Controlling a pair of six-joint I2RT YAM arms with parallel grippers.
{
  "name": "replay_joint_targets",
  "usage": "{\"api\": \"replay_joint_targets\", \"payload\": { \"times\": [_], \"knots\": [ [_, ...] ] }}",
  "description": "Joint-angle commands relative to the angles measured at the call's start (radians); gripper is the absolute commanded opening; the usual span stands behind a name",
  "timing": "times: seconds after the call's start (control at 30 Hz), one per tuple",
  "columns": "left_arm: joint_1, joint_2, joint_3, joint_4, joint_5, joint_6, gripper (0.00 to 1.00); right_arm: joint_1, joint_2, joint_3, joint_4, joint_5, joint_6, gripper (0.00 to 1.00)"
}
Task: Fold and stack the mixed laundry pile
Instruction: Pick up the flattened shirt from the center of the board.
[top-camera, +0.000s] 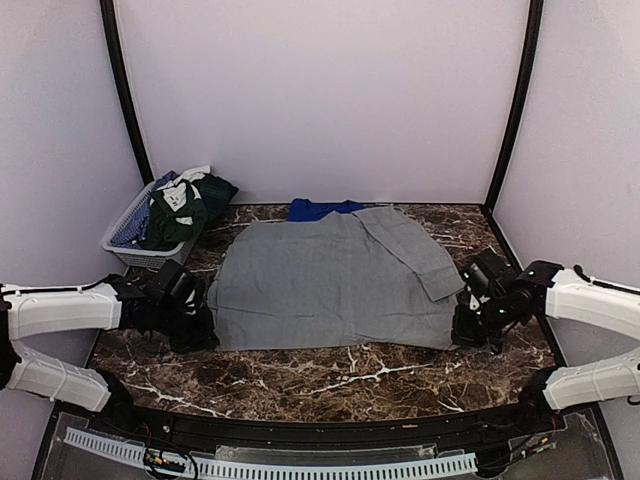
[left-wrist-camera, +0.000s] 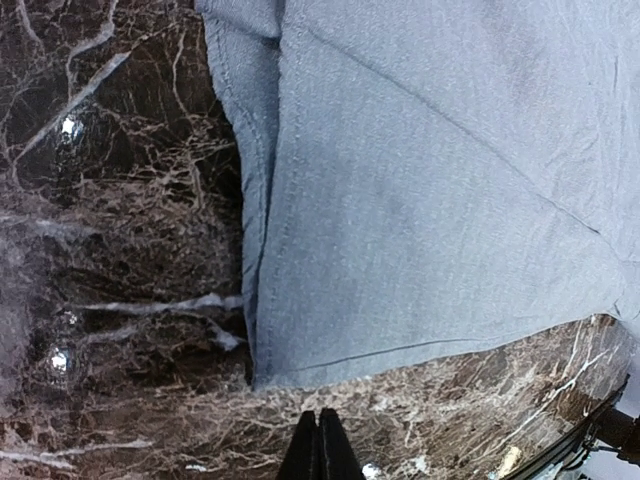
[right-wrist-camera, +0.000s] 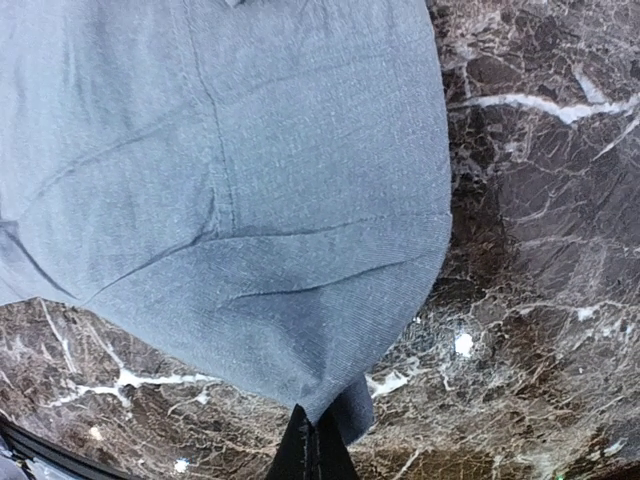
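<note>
Grey polo (top-camera: 330, 285) lies spread flat on the table (top-camera: 350, 385), presumably so its near hem corners can be lifted for a fold: the right gripper (right-wrist-camera: 312, 425) is clamped on its corner, while the left gripper (left-wrist-camera: 320, 420) has its jaws together just short, gripping nothing.

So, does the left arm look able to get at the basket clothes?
Probably yes: the basket clothes lie just beyond the left tool, nothing stands between, and that tool is shut on nothing.
</note>
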Motion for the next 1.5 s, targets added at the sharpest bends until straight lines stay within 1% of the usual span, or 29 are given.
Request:
{"api": "replay_joint_targets", "payload": {
  "times": [0.0,0.07,0.13,0.17,0.2,0.23,0.27,0.3,0.33,0.4,0.5,0.63,0.7,0.8,0.83,0.87,0.9,0.97,1.23,1.3,1.4,1.47],
  "knots": [
    [0.004,-0.060,0.040,-0.099,-0.001,0.009,0.00,-0.008,-0.099,0.039,-0.060,-0.010,-0.002,0.00],
    [0.005,-0.080,0.040,-0.119,-0.008,0.008,0.00,-0.008,-0.133,0.053,-0.094,-0.001,0.011,0.00],
    [0.005,-0.085,0.030,-0.098,-0.001,0.020,0.01,-0.009,-0.148,0.054,-0.095,-0.003,0.013,0.00],
    [0.005,-0.078,0.031,-0.093,0.000,0.025,0.13,-0.009,-0.144,0.054,-0.093,-0.003,0.014,0.00],
    [0.004,-0.055,0.037,-0.094,0.005,0.027,0.19,-0.009,-0.135,0.054,-0.088,-0.006,0.013,0.00],
    [0.002,-0.039,0.040,-0.096,0.006,0.032,0.27,-0.009,-0.125,0.054,-0.083,-0.009,0.012,0.00],
    [-0.004,-0.013,0.045,-0.095,-0.004,0.033,0.31,-0.009,-0.112,0.056,-0.078,-0.012,0.012,0.00],
    [-0.007,0.009,0.045,-0.089,-0.019,0.038,0.34,-0.009,-0.103,0.057,-0.072,-0.015,0.009,0.00],
    [-0.008,0.019,0.044,-0.079,-0.026,0.041,0.38,-0.009,-0.097,0.062,-0.067,-0.016,0.008,0.00],
    [-0.009,0.048,0.051,-0.080,-0.059,0.052,0.42,-0.009,-0.092,0.073,-0.066,-0.013,0.004,0.00],
    [-0.009,0.094,0.065,-0.070,-0.088,0.075,0.44,-0.009,-0.095,0.081,-0.070,-0.008,-0.001,0.00],
    [-0.009,0.168,0.071,-0.025,-0.074,0.092,0.41,-0.016,-0.092,0.084,-0.075,0.001,-0.007,0.00],
    [-0.009,0.200,0.072,-0.010,-0.067,0.101,0.38,-0.021,-0.090,0.087,-0.075,0.002,-0.012,0.00],
    [-0.011,0.212,0.068,0.004,-0.053,0.108,0.25,-0.027,-0.091,0.094,-0.078,0.004,-0.015,0.00],
    [-0.011,0.206,0.068,0.002,-0.051,0.108,0.18,-0.027,-0.093,0.097,-0.082,0.006,-0.016,0.00],
    [-0.011,0.192,0.068,-0.007,-0.049,0.105,0.15,-0.029,-0.096,0.100,-0.086,0.005,-0.017,0.00],
    [-0.011,0.182,0.068,-0.020,-0.049,0.103,0.08,-0.028,-0.102,0.103,-0.094,0.007,-0.016,0.00],
    [-0.011,0.145,0.068,-0.048,-0.046,0.093,0.01,-0.028,-0.115,0.107,-0.117,0.008,-0.011,0.00],
    [-0.010,-0.041,0.091,-0.184,-0.002,0.079,0.00,-0.028,-0.254,0.128,-0.212,-0.011,0.040,0.00],
    [-0.006,-0.025,0.144,-0.204,-0.006,0.099,0.00,-0.031,-0.253,0.146,-0.215,0.011,0.027,0.00],
    [0.014,0.031,0.220,-0.222,-0.007,0.136,0.00,-0.056,-0.181,0.191,-0.204,0.047,-0.034,0.00],
    [0.048,0.069,0.267,-0.216,0.013,0.165,0.00,-0.092,-0.129,0.224,-0.184,0.050,-0.083,0.00]
  ]
}}
